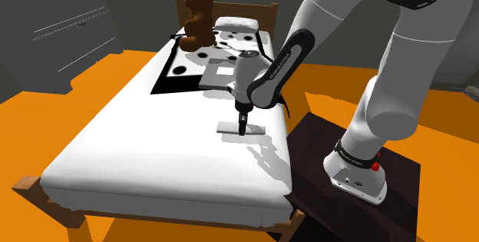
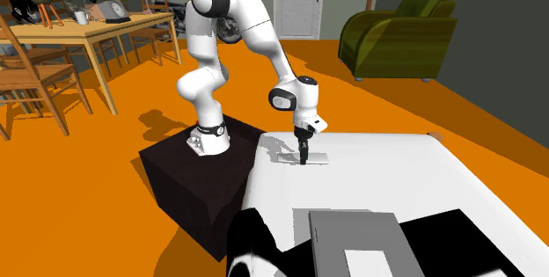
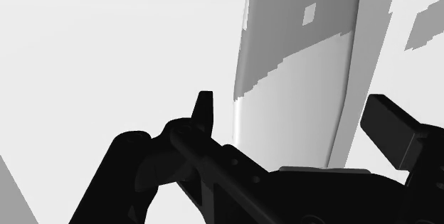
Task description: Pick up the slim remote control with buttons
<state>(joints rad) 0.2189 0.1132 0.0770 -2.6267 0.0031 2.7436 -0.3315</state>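
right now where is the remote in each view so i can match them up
Shoulder view: the grey remote lies flat on the white bed, near the edge by the stand, under the gripper.
Second exterior view: the remote is mid-picture, on the bed's corner beside the dark stand.
Wrist view: the remote is between the open fingers.
Shared landmark: the gripper, poised right over it.

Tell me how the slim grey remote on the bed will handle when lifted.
The slim, flat, pale grey remote looks rigid, so it should lift without sagging. Being thin, it is probably light. Its smooth sides could slip between the open jaws, and the white bed may give underneath.
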